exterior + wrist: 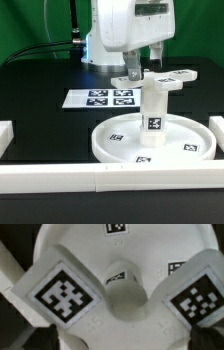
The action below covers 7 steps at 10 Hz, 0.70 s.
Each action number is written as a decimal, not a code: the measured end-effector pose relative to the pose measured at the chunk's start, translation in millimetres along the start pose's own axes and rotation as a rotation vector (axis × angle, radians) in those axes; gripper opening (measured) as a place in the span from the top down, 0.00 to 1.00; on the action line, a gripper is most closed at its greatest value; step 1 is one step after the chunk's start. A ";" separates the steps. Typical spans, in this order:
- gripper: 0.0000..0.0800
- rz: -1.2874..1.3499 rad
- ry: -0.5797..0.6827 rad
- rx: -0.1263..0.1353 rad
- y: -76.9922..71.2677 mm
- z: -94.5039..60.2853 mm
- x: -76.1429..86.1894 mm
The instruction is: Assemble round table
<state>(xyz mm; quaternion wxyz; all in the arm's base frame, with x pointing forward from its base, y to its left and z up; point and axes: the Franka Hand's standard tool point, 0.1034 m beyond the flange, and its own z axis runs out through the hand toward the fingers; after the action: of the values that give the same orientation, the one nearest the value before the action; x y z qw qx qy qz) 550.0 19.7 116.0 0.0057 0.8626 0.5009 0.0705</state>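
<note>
Large round rimmed disc [152, 143] lying flat on the black table [40, 110], toward the exterior view's right, just behind the long white border rail [100, 178] that runs along the front; several small square tags visible on the disc's face. Short thick cylinder leg [153, 108] standing upright at the disc's centre, one tag on its side. Cross-shaped foot piece [158, 79] resting on top of the leg, arms spread sideways, tags on the arm ends (whether seated fully or merely resting, cannot tell). Gripper [146, 62] directly above the foot piece, hanging from the white Franka arm [125, 30]; fingers spread wide, one on either side of the cross's hub; nothing clamped between them as far as the exterior view shows; contact with the foot piece not clear. Marker board [100, 98] flat on the table behind and toward the exterior view's left of the disc, well apart from the leg. Second short white rail piece [5, 133] at the exterior view's left edge.

Wrist view filled by the foot piece [120, 291] seen from close above; two tagged arms [62, 294] angled apart with a rounded hub between them; part of the disc [150, 238] with a tag beyond; dark finger tips [35, 336] just showing at the frame's corners, held apart.
</note>
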 end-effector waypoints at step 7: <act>0.19 0.052 0.004 -0.002 0.8 -4.7 13.0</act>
<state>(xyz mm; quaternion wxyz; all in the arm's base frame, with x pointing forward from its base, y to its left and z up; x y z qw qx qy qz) 556.5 30.2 122.3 0.0038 0.8752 0.4783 0.0730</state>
